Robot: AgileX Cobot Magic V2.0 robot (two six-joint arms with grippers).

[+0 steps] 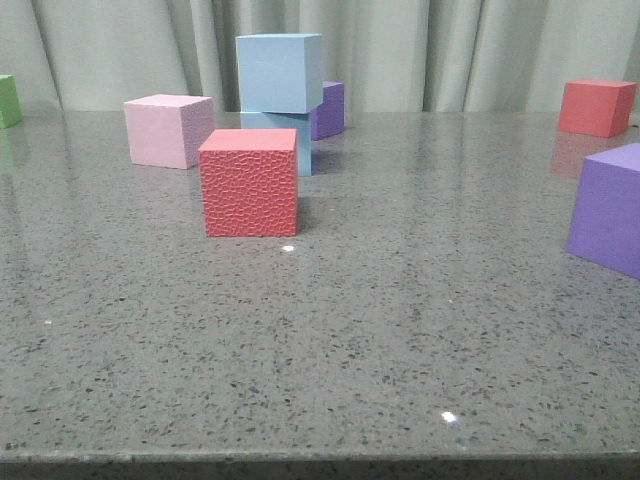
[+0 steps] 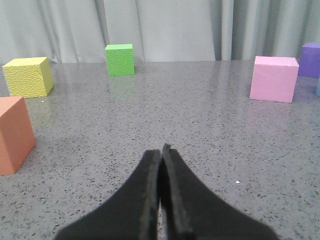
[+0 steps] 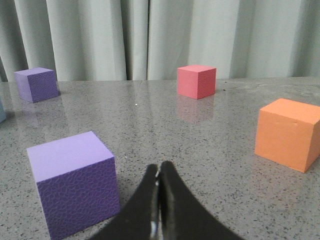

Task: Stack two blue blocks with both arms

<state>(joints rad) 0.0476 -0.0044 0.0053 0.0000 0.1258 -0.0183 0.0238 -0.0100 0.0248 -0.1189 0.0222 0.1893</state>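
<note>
In the front view one pale blue block (image 1: 279, 72) sits on top of the other blue block (image 1: 302, 140), slightly offset, at the back of the table. The lower one is partly hidden behind a red textured cube (image 1: 248, 182). Neither arm shows in the front view. My left gripper (image 2: 161, 150) is shut and empty, low over the bare table, far from the stack. My right gripper (image 3: 159, 167) is shut and empty, beside a purple cube (image 3: 74, 181). A sliver of pale blue shows at the edge of the left wrist view (image 2: 318, 88) and of the right wrist view (image 3: 2, 110).
A pink cube (image 1: 168, 130) stands left of the stack and a purple cube (image 1: 329, 109) behind it. A red cube (image 1: 596, 107) and a purple cube (image 1: 609, 208) stand at the right, a green cube (image 1: 8, 100) far left. Yellow (image 2: 28, 76) and orange (image 2: 14, 134) cubes lie near the left gripper, an orange cube (image 3: 286, 133) near the right.
</note>
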